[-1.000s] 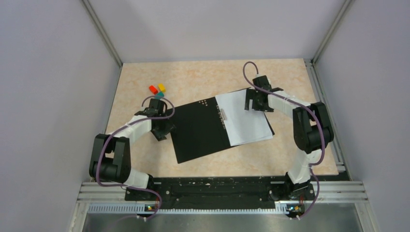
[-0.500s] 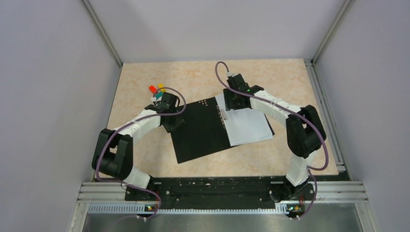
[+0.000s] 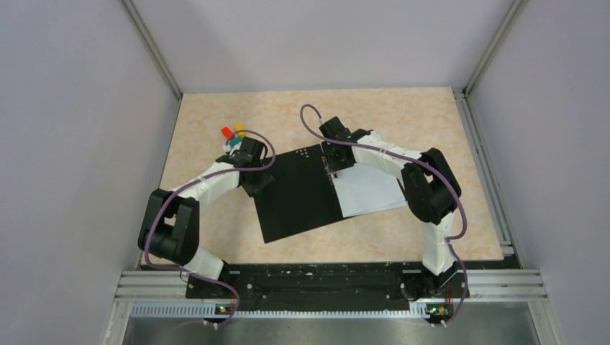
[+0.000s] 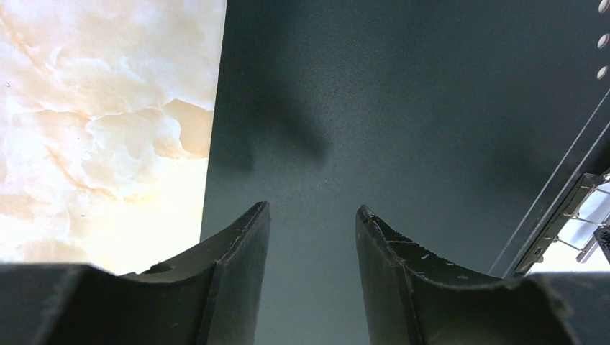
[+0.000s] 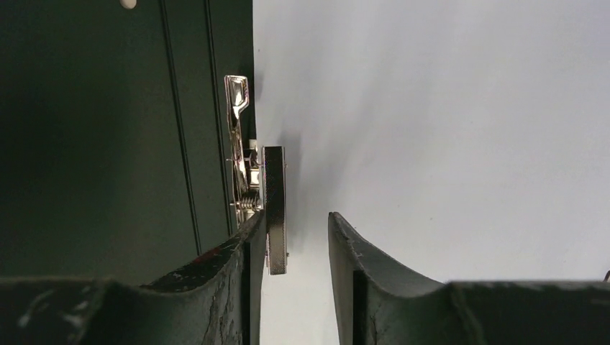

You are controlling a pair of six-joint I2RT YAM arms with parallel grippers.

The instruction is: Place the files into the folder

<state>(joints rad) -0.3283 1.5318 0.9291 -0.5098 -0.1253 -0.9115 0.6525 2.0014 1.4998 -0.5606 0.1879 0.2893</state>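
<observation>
The folder (image 3: 298,194) lies open on the table, black inside up, with its metal spine clip (image 3: 331,170) down the middle. The white files (image 3: 367,190) lie on its right half. My left gripper (image 3: 253,183) hangs open over the folder's left cover (image 4: 403,108), near its left edge, with nothing between its fingers (image 4: 244,237). My right gripper (image 3: 332,159) is at the clip. In the right wrist view the clip's metal bar (image 5: 273,201) stands between the jaws against the left finger, and a gap separates it from the right finger (image 5: 345,244). The files (image 5: 446,108) fill the right side there.
Small red, yellow and teal blocks (image 3: 234,135) sit just beyond the left gripper, at the back left. Grey enclosure walls stand on three sides, and a metal rail (image 3: 489,180) runs along the table's right edge.
My right arm has swung left from the files' far corner to the spine clip, and its jaws have narrowed. The left gripper shifted onto the folder's left edge, then stayed.
</observation>
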